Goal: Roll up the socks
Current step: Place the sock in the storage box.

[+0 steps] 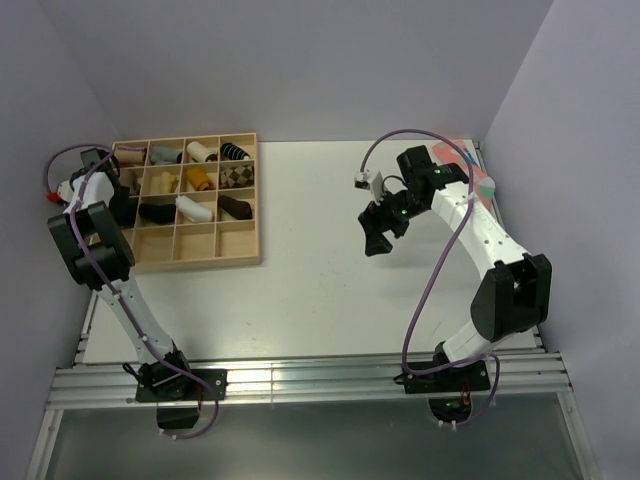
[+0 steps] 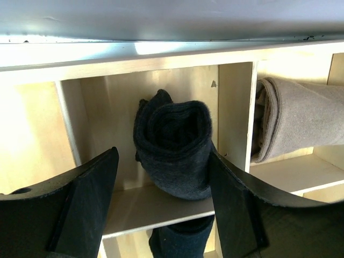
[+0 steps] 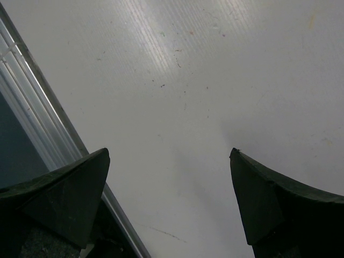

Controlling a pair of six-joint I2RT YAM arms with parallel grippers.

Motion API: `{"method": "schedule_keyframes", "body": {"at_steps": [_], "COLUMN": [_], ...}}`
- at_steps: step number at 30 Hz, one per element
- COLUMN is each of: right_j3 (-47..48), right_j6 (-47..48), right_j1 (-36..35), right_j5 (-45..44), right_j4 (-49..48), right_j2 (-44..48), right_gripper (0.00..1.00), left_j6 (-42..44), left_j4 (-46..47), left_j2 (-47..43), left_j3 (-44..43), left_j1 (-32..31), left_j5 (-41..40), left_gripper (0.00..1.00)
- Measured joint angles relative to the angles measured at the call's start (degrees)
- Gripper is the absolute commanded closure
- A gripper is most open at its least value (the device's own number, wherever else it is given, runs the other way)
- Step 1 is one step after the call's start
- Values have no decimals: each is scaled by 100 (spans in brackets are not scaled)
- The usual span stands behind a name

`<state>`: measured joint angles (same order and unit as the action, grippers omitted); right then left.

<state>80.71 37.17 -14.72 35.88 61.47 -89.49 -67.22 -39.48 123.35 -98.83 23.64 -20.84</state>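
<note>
A rolled black sock [image 2: 174,148] stands in one compartment of the wooden tray [image 2: 235,107], seen in the left wrist view. My left gripper [image 2: 163,155] is open around it: the right finger [image 2: 236,204] rests against the roll's side, while the left finger [image 2: 88,199] stays apart from it. Part of another dark sock [image 2: 180,239] shows in the compartment below. In the top view the left arm hides this compartment at the tray's left side. My right gripper [image 1: 378,240] hangs open over bare table [image 3: 215,80] and holds nothing.
The wooden tray [image 1: 258,200] at the back left holds several rolled socks in tan, white, yellow and black. A grey-brown sock bundle [image 2: 301,121] lies in the compartment to the right. A pink item [image 1: 455,152] lies behind the right arm. The table's metal edge rail [image 3: 32,129] is close by.
</note>
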Motion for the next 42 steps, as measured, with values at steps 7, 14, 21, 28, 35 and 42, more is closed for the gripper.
{"method": "schedule_keyframes", "body": {"at_steps": [7, 14, 21, 28, 35, 42], "right_j3": [131, 175, 186, 186, 186, 186], "right_j6": [-2, -2, -4, -2, -7, -131], "right_j1": [0, 0, 0, 0, 0, 0], "right_j5": [26, 39, 44, 46, 48, 39], "right_j4": [76, 85, 90, 94, 92, 66], "right_j2": [-127, -153, -173, -175, -173, -103], "right_gripper": [0, 0, 0, 0, 0, 0], "left_j6": [11, 33, 33, 46, 184, 417], "left_j4": [-201, -195, -195, -162, 227, 625], "left_j2": [-247, -385, -420, -546, -999, -1663], "left_j3": [-33, -131, -157, -155, 122, 330], "left_j1": [0, 0, 0, 0, -79, -350], "left_j5": [0, 2, 0, -33, -195, -352], "left_gripper": [26, 26, 26, 27, 28, 29]}}
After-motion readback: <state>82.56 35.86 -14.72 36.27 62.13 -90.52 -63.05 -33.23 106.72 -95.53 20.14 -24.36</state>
